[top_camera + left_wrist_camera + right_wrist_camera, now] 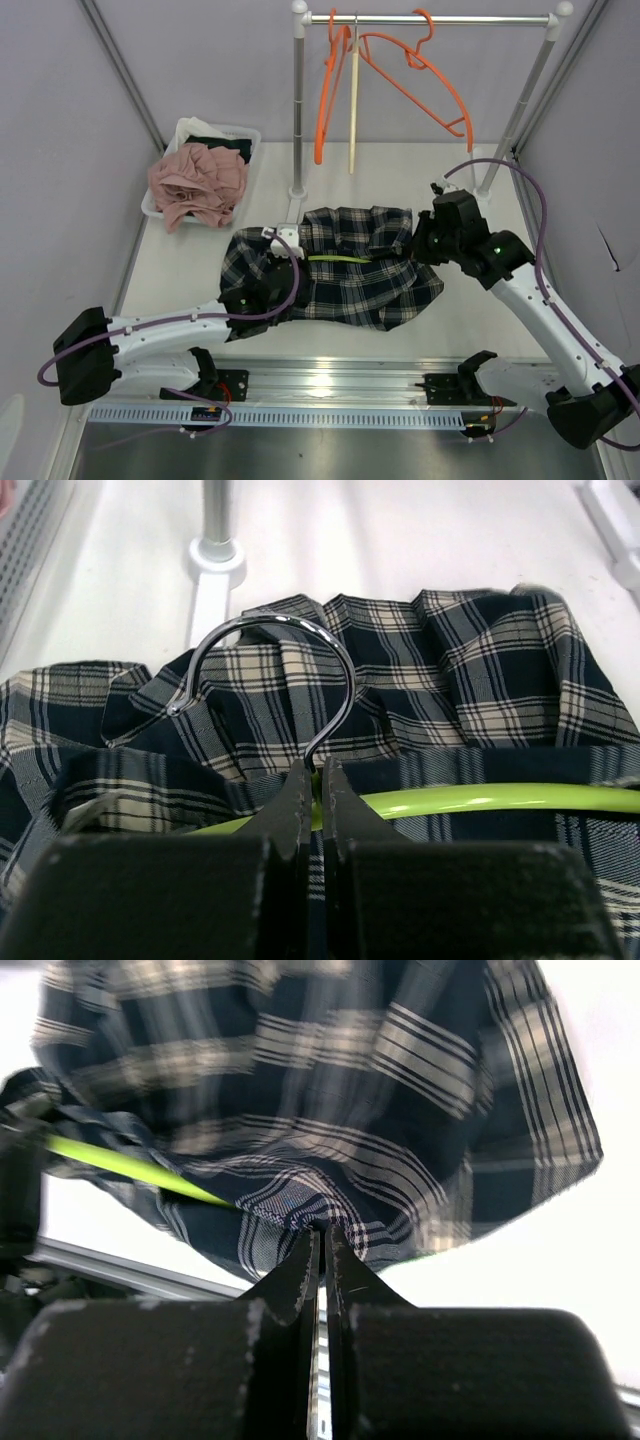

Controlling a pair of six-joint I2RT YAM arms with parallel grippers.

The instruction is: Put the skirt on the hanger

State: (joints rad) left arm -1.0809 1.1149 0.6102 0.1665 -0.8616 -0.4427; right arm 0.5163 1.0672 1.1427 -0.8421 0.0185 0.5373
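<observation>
A dark blue and cream plaid skirt (360, 270) lies crumpled in the middle of the table, draped over a lime green hanger (340, 259) with a chrome hook (262, 670). My left gripper (272, 262) is shut on the hanger at the base of its hook, just left of the skirt's middle; the green bar (500, 798) runs off to the right. My right gripper (418, 240) is shut on a fold of the skirt (330, 1110) at its right edge and holds it lifted; the green bar (130, 1168) shows beneath the cloth.
A clothes rail (430, 18) on white posts stands at the back with two orange hangers (400, 60) and a cream one (353, 100). A white basket (245, 140) with pink cloth (197, 182) sits at the back left. The rail's post foot (215, 555) stands just beyond the skirt.
</observation>
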